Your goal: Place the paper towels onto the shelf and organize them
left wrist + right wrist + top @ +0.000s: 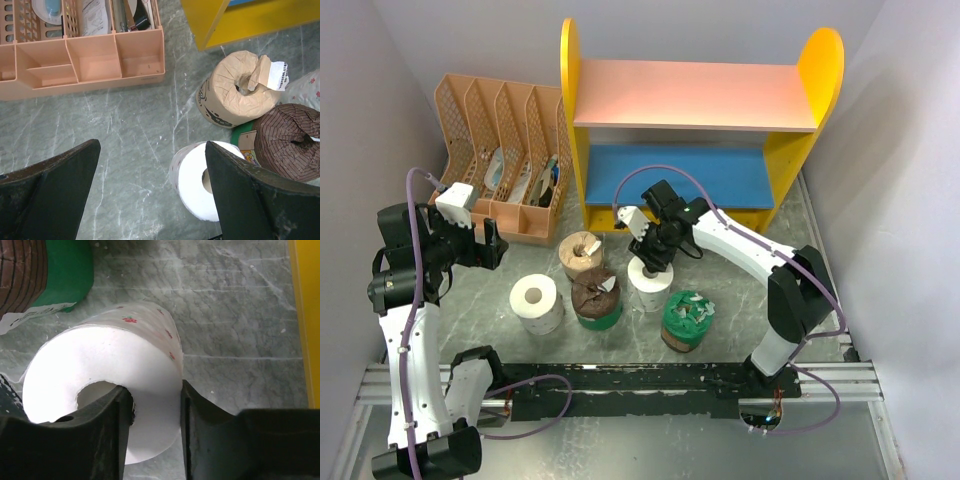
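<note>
Five paper towel rolls stand on the table in front of the shelf (692, 95). The tan roll (582, 253) is at the back left. A white roll (537, 302) and a brown, green-wrapped roll (597, 298) stand in front of it. Another green-wrapped roll (688, 320) is front right. My right gripper (653, 262) is shut on the second white roll (100, 365): one finger is in its core, the other against its outer wall. My left gripper (490, 245) is open and empty above bare table, with the first white roll (192, 182) beside its right finger (250, 200).
The peach slotted file organizer (505, 150) with papers stands left of the shelf and shows in the left wrist view (85, 60). The shelf's yellow front base board is close behind the held roll. Grey walls close in on both sides.
</note>
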`<state>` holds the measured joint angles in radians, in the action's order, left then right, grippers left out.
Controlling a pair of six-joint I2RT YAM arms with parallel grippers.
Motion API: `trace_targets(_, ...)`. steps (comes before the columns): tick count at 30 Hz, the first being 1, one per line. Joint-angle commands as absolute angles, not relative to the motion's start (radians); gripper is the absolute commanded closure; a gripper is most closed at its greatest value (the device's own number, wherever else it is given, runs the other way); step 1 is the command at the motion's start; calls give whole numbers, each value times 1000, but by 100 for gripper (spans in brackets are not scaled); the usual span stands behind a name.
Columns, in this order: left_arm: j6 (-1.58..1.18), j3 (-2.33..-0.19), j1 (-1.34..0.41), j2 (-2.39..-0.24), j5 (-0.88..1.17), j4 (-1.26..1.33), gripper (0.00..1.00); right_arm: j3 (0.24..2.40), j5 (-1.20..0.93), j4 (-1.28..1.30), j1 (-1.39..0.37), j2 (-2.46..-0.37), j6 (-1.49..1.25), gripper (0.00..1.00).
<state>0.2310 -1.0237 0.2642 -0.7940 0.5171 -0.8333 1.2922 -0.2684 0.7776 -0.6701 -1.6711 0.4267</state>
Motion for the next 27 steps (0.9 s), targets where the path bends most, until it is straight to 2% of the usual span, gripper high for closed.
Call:
trace_targets(1, 225, -1020, 275, -785, 520, -802, 2, 1336, -259, 800, -678, -1667, 428, 67)
trace_targets(4, 225, -1019, 275, -786, 520, -802, 2, 1363, -253, 830, -687, -1663, 420, 75)
trace_targets(9, 224, -1019, 275, -787, 519, -801, 2, 1449, -198, 927, -730, -1651, 411, 100)
trace_targets(21, 227, -1018, 275, -793, 525, -803, 2, 1796, -69, 1233, -739, -1660, 527, 100)
trace_targets(23, 227, -1020, 275, -796, 526, -803, 2, 1942, -82, 1358, -697, -1714, 585, 100)
trace_targets(27, 228, -1020, 275, -803, 525, -802, 2, 2199, -47, 1382, -592, -1775, 670, 100)
